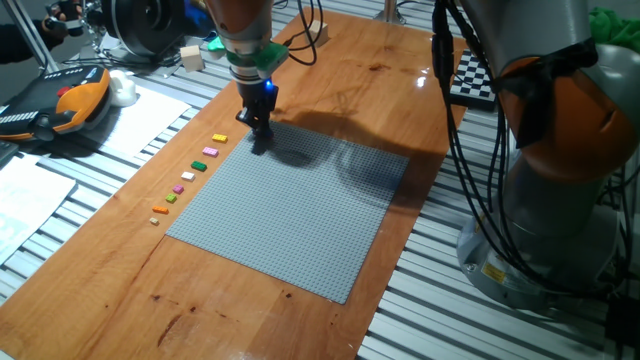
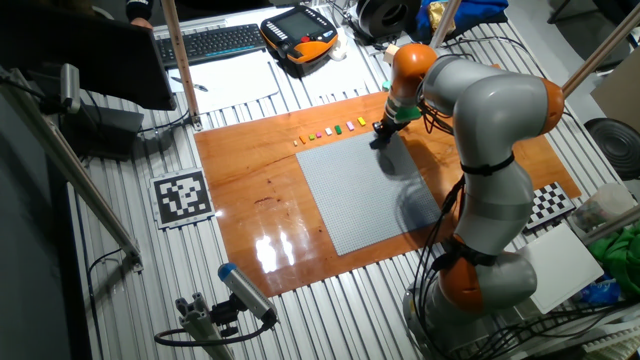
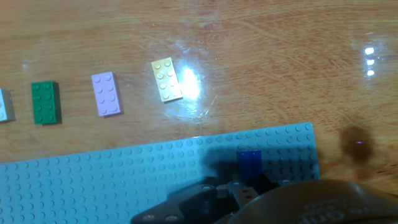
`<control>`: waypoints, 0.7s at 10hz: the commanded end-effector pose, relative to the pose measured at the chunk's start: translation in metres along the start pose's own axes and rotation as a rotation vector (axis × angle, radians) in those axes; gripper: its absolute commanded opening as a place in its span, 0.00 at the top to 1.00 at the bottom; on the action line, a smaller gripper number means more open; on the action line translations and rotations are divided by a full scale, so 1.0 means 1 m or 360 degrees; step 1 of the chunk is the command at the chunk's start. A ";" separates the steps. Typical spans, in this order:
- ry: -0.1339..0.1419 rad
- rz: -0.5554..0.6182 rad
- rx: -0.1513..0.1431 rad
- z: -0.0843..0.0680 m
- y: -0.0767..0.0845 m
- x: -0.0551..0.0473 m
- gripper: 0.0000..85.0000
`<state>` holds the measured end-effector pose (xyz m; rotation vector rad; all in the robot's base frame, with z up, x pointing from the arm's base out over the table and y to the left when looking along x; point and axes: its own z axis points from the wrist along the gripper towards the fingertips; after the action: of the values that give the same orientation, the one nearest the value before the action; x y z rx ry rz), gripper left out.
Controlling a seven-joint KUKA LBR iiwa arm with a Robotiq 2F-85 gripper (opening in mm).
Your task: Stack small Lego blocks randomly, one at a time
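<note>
Pinching a small blue plastic Lego brick (image 3: pixel 250 163) over the far corner of the grey studded baseplate (image 1: pixel 290 215), the black two-finger gripper (image 1: pixel 259 137) is risking misaligned studs, leaving it unseated.

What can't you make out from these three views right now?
- Fingers: in the hand view the gripper is dark and cut off by the bottom edge, so open or shut is unclear.
- Blue brick: its lower end is hidden behind the gripper; whether it is seated on the grey baseplate cannot be told.
- White brick: cut off by the left edge.
- Both fixed views: bricks too small.
</note>
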<state>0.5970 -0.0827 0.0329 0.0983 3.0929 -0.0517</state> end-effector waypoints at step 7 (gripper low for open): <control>-0.0003 0.0002 -0.0014 0.002 -0.002 0.003 1.00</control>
<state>0.5945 -0.0852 0.0311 0.1018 3.0891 -0.0395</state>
